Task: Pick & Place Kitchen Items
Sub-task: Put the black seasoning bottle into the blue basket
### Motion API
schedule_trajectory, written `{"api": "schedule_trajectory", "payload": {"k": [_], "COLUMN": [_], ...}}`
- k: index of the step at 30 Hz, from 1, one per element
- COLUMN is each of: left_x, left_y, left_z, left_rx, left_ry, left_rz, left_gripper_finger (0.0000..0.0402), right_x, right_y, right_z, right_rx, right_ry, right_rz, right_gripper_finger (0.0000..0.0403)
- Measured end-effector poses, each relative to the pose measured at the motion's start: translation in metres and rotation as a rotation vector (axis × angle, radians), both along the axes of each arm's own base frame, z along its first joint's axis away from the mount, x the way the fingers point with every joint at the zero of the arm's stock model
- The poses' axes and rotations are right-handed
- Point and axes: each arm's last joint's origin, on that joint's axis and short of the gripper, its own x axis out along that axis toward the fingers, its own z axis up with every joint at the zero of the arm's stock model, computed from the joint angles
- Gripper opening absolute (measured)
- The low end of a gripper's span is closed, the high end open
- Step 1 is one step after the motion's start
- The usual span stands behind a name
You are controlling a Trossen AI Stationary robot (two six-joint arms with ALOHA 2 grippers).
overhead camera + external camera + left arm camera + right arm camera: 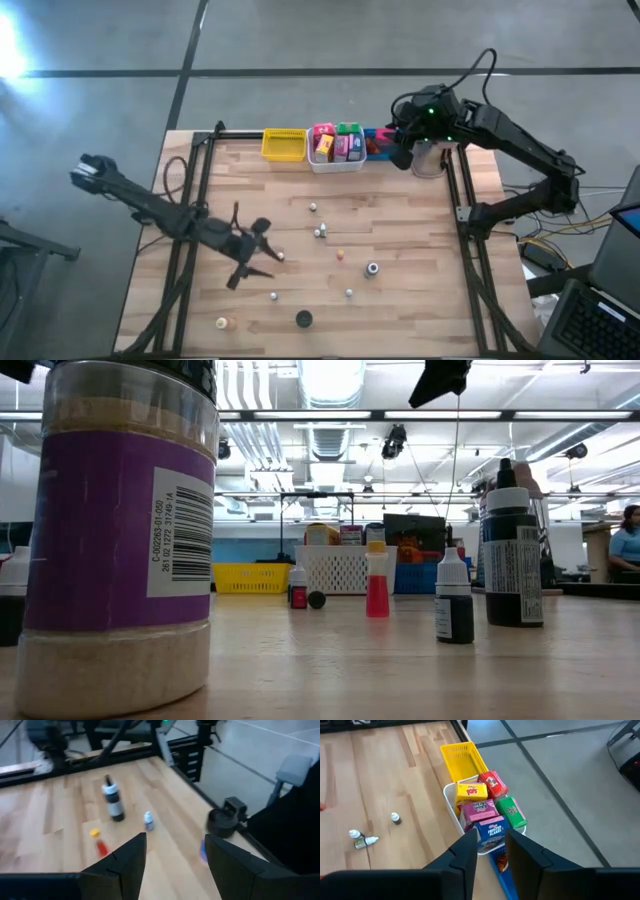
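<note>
Several coloured packets stand upright in the white bin (337, 160); in the right wrist view they are yellow (471, 791), red (492, 782), pink (479, 812), green (511, 811) and blue (490, 832). Small bottles and round pieces stand scattered on the wood (320, 232). My right gripper (492, 852) hangs open above the blue packet and the blue bin (501, 879), touching nothing. My left gripper (175, 855) is open above the table's left half (255, 255), apart from a dark bottle (114, 802), a small bottle (148, 820) and a red bottle standing upright (101, 848).
A yellow bin (284, 145) sits left of the white bin at the far edge. A clear plastic container (428, 160) stands beside my right gripper. Black frame rails (462, 200) run along both sides. A big purple-labelled jar (120, 540) stands near the near edge.
</note>
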Motion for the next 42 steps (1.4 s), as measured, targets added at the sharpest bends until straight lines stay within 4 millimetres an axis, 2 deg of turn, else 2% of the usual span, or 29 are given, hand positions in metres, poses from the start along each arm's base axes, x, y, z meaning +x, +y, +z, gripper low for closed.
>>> {"api": "schedule_trajectory", "payload": {"k": [9, 16, 22, 27, 37, 42], "left_x": [0.014, 0.025, 0.031, 0.036, 0.052, 0.058], "left_y": [-0.034, -0.043, -0.051, -0.054, -0.069, -0.074], "left_z": [-0.014, -0.022, -0.023, -0.039, -0.075, -0.083], "left_rx": [-0.022, -0.096, -0.096, -0.041, 0.006, -0.014], "left_ry": [-0.052, -0.058, -0.053, -0.004, 0.101, 0.07], "left_rz": [-0.145, -0.144, -0.167, -0.164, -0.169, -0.219], "left_gripper_finger": [0.0206, 0.0209, 0.0248, 0.0275, 0.0249, 0.0243], "right_x": [0.009, 0.011, 0.01, 0.01, 0.01, 0.01], "right_y": [-0.004, -0.005, -0.004, -0.004, -0.004, -0.004], "right_z": [-0.007, -0.009, -0.009, -0.009, -0.009, -0.009], "right_rx": [0.006, 0.041, 0.059, 0.071, 0.083, 0.082], "right_ry": [0.033, 0.023, 0.014, 0.012, 0.005, 0.005], "right_rz": [0.007, -0.022, -0.039, -0.048, -0.057, -0.054], "right_gripper_finger": [0.0068, 0.0088, 0.011, 0.0126, 0.0147, 0.0153]}}
